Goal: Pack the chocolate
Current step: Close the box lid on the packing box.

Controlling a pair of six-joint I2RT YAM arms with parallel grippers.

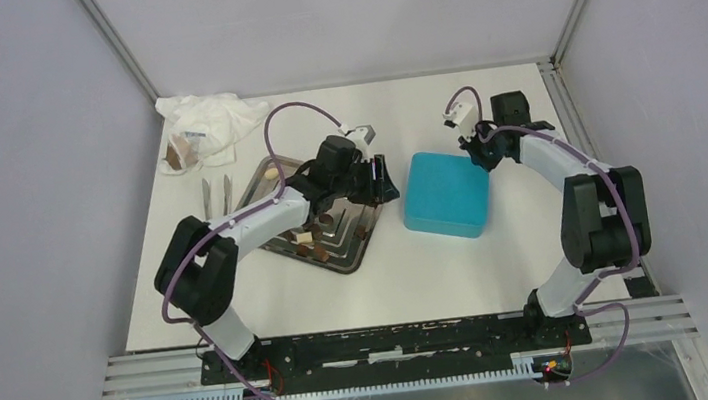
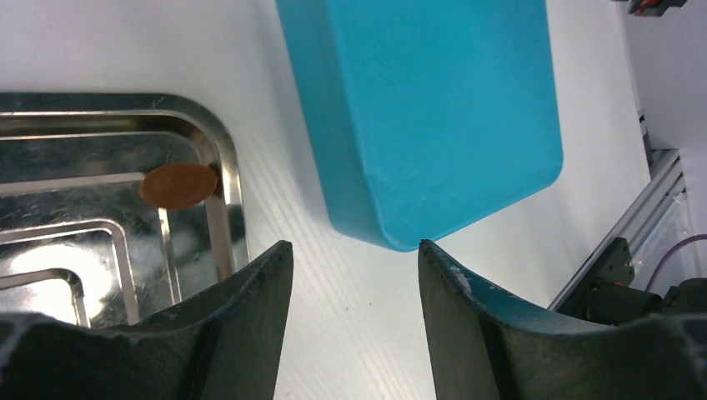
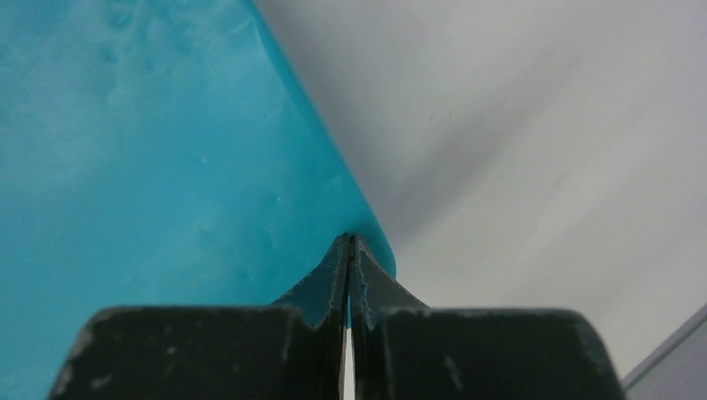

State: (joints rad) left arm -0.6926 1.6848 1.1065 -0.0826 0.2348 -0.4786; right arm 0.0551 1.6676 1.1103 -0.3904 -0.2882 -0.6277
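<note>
In the steel tray (image 1: 347,259), left of centre on the desk (image 1: 440,281), that's where the chocolate (image 1: 306,238) lies: small brown pieces scattered across the stepped floor of the tray, and a pale one up near its far corner. The left wrist view picks out a single round brown disc (image 2: 178,185) tucked just inside the tray's rim.

The left claw (image 2: 354,250) hangs past that rim on the side toward the teal box (image 1: 445,195). Its jaws are parted, nothing between them but bare white desk! The disc sits off to one side of the fingers, apart from them, untouched. From the top camera the claw shows at the tray's right edge, between tray and box.

The box sits just right of the tray, lid on, contents hidden.

Over at the box's far right corner is the right claw (image 3: 350,247), clenched tight, fingertips pressed together with no gap and nothing pinched, the tips right at the rounded teal corner.

Further out, at the far left of the desk, a crumpled white bag (image 1: 211,124) with a brown lump in it, and two slim metal tools (image 1: 217,195) lying side by side between the bag and the tray.
</note>
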